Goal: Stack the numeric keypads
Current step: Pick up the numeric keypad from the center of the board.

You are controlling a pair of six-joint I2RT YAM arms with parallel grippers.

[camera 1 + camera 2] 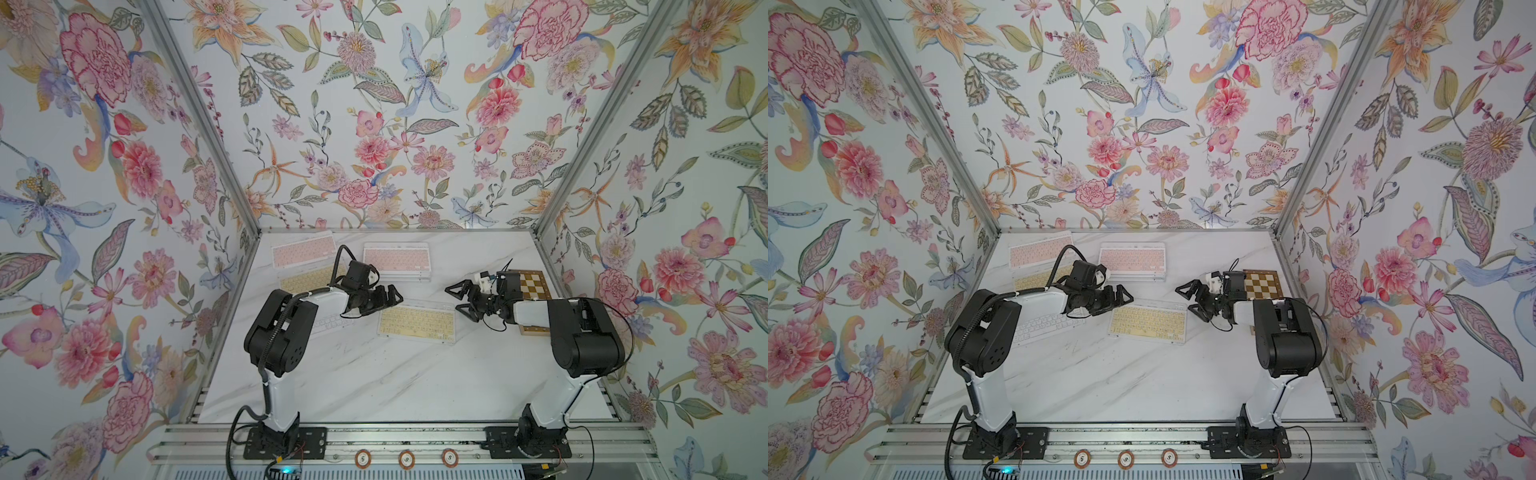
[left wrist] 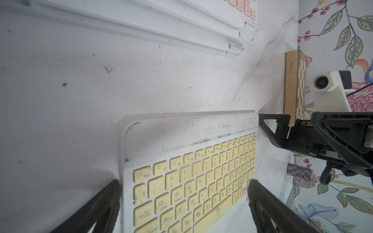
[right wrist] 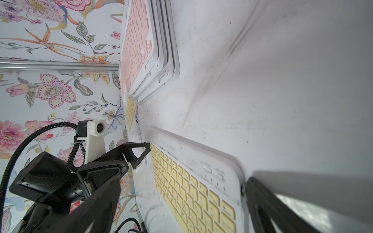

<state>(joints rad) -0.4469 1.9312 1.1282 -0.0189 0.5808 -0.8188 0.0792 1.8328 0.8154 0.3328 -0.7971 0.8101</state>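
A yellow-keyed keypad [image 1: 417, 321] [image 1: 1148, 321] lies flat mid-table between my two grippers. My left gripper [image 1: 397, 296] [image 2: 184, 197] is open at its left end, fingers wide apart with the keys [image 2: 191, 181] showing between them. My right gripper [image 1: 454, 299] [image 3: 181, 193] is open at its right end [image 3: 181, 181], nothing gripped. A stack of keypads topped by a pink one [image 1: 397, 257] [image 3: 137, 46] sits behind. More single keypads lie at the left: pink [image 1: 303, 250], yellow [image 1: 307, 280], and white-keyed [image 1: 328, 324] partly under the left arm.
A brown-and-cream chessboard [image 1: 534, 284] [image 2: 292, 86] lies by the right wall behind the right arm. A roll of patterned chips [image 2: 299, 171] lies near that wall. Three chips [image 1: 406, 458] sit on the front rail. Floral walls close in three sides.
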